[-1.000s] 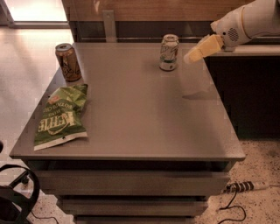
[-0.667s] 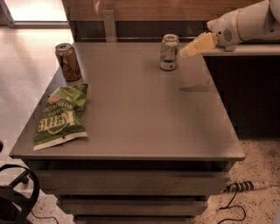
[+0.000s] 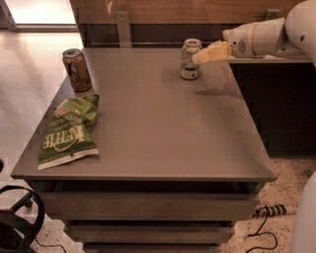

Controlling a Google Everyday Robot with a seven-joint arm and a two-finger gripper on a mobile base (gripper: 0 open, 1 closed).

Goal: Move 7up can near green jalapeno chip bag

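Note:
The 7up can (image 3: 189, 59), pale white and green with a silver top, stands upright near the far edge of the grey table (image 3: 158, 123), right of centre. The green jalapeno chip bag (image 3: 69, 131) lies flat near the table's front left, white lettering up. My gripper (image 3: 202, 55) reaches in from the right on a white arm; its pale fingertips are level with the can's upper half, right at its right side. Whether they touch the can does not show.
A brown-gold can (image 3: 77, 69) stands upright at the table's far left, just behind the chip bag. A wooden wall panel (image 3: 197, 10) runs behind the table. A dark counter (image 3: 276, 62) adjoins the right. Cables (image 3: 266, 212) lie on the floor at the right.
The gripper has moved left toward the 7up can, from a gap beside it to right at its side. The cans and the bag have not moved.

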